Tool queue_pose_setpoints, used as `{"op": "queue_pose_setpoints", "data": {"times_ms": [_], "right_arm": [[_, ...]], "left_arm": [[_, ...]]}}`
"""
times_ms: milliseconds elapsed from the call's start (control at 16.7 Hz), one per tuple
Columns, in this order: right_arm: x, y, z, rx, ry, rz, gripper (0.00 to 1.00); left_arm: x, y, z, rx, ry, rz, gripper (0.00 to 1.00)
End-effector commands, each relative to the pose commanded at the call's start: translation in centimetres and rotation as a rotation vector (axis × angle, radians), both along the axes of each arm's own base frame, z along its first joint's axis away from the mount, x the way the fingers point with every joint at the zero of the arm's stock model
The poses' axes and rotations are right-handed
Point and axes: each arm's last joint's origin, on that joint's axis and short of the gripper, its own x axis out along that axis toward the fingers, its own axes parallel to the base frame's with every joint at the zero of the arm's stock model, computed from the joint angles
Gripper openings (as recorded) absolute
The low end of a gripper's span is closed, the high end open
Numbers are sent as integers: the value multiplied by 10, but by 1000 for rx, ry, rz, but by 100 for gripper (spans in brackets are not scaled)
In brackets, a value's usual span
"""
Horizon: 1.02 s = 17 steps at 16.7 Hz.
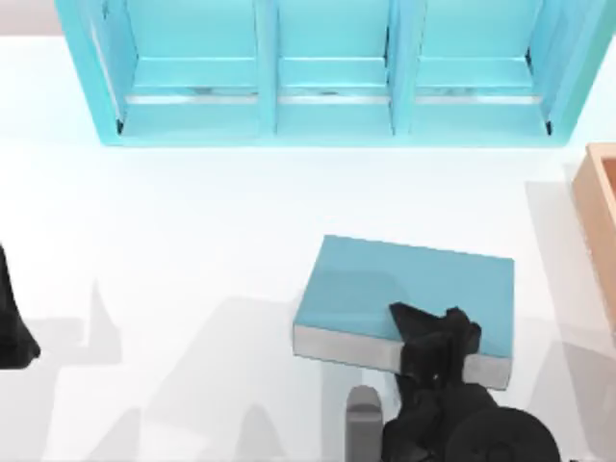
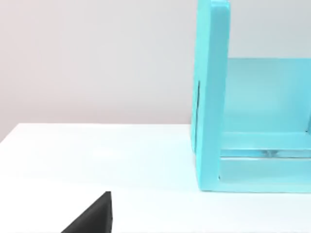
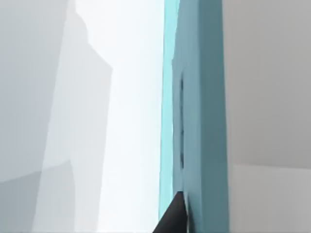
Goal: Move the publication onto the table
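The publication (image 1: 385, 289), a thick teal-blue book with grey-white page edges, is held up above the white table (image 1: 192, 241), right of the middle. My right gripper (image 1: 435, 345) reaches in from the table's front edge and is shut on the book's near page-edge side, with one dark finger on top of the cover. In the right wrist view the teal cover (image 3: 204, 97) runs edge-on right beside a dark fingertip (image 3: 174, 218). My left arm (image 1: 12, 327) is parked at the far left edge, away from the book.
A light-blue shelf unit (image 1: 327, 77) with three compartments stands along the back; its end wall (image 2: 211, 97) rises on the table (image 2: 97, 160) in the left wrist view. A tan wooden box (image 1: 602, 212) sits at the right edge.
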Motion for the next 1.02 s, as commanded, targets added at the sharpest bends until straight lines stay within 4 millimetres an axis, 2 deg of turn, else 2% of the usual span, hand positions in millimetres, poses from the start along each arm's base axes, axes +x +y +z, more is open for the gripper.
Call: {"op": "queue_pose_setpoints", "data": {"times_ms": [180, 480, 1020], "right_arm": [[0, 0, -8, 14, -1, 2, 0], [0, 0, -8, 19, -1, 2, 0], [0, 0, -8, 19, -1, 2, 68]], "left_arm": [[0, 0, 0, 0, 0, 0, 100], [0, 0, 0, 0, 0, 0, 100], [0, 0, 0, 0, 0, 0, 100]]}}
